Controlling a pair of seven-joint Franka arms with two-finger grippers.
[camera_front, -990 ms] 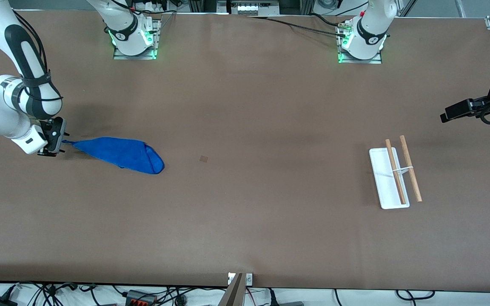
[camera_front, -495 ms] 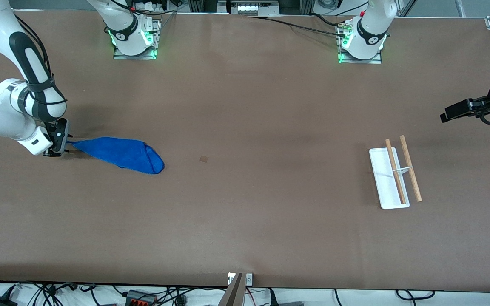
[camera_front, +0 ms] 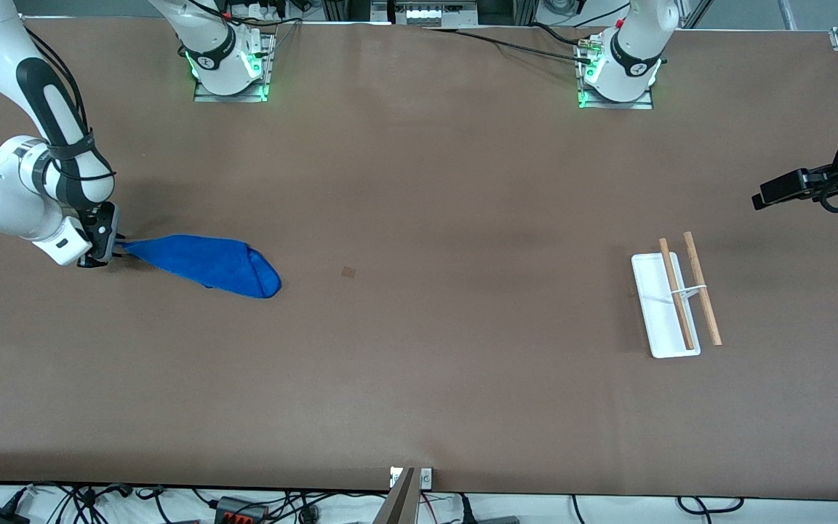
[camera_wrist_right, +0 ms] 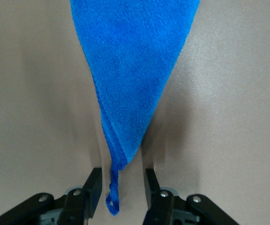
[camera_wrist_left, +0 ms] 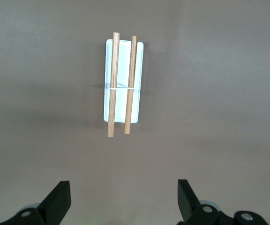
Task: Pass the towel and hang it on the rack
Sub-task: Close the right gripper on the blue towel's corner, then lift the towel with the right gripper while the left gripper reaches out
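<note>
The royal-blue towel (camera_front: 204, 264) lies flat on the table toward the right arm's end, its thin pointed corner aimed at my right gripper (camera_front: 117, 244). In the right wrist view the towel (camera_wrist_right: 132, 70) narrows to a looped tip lying between the open fingers (camera_wrist_right: 93, 186), not pinched; the right gripper (camera_wrist_right: 122, 185) is low at the table. The rack (camera_front: 673, 300), white base with two wooden rods, stands toward the left arm's end. My left gripper (camera_wrist_left: 123, 199) is open and empty, high up, with the rack (camera_wrist_left: 122, 82) showing below it. In the front view the left arm's gripper and wrist show at the table's edge.
A small brown patch (camera_front: 348, 271) marks the table between towel and rack. The arm bases (camera_front: 230, 65) stand along the edge farthest from the front camera. Cables run along the table's nearest edge.
My right gripper has moved in toward the towel, so the thin corner now lies between its fingers. The towel, rack and left arm have not moved.
</note>
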